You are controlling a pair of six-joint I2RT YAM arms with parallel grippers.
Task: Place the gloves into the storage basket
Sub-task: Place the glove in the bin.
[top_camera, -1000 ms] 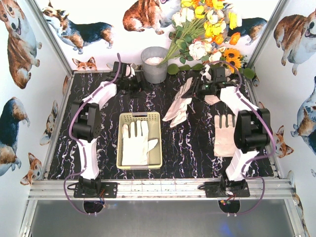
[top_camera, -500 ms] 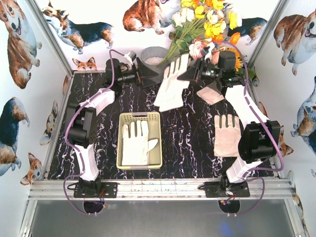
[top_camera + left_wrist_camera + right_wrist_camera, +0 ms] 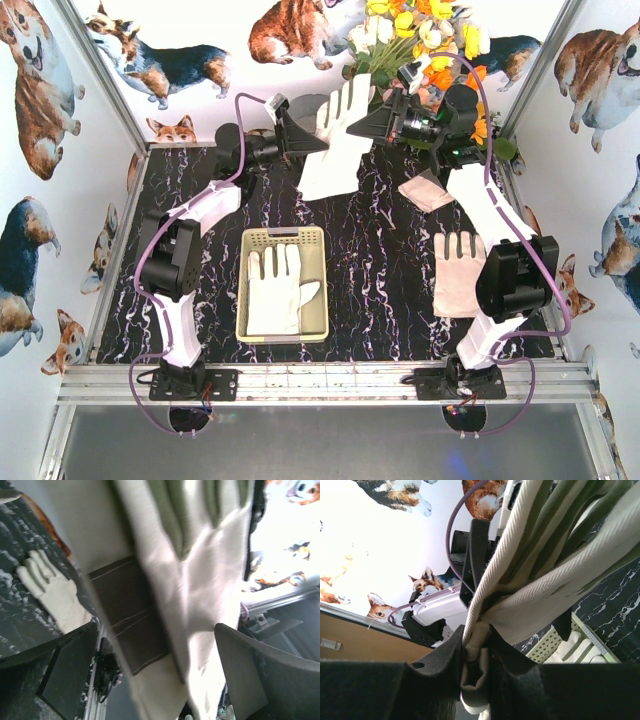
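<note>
My right gripper (image 3: 362,125) is shut on a bunched fold of a cream-white glove (image 3: 335,140) and holds it high over the back of the table. In the right wrist view the gripper (image 3: 477,637) pinches the glove (image 3: 555,575). My left gripper (image 3: 303,140) stands open beside it. In the left wrist view the glove (image 3: 200,580) hangs between the wide jaws of that gripper (image 3: 156,630), which do not close on it. The pale yellow-green storage basket (image 3: 283,233) sits below at table centre, with one glove (image 3: 278,290) lying flat inside.
Another glove (image 3: 455,275) lies flat on the table beside the right arm. A further pale glove (image 3: 425,192) lies near the back right. A bunch of flowers (image 3: 420,40) leans behind the right gripper. Walls close the table on three sides.
The right gripper has lifted the glove from near the table up and to the left. The left arm has risen to meet it, and its jaws have opened wider.
</note>
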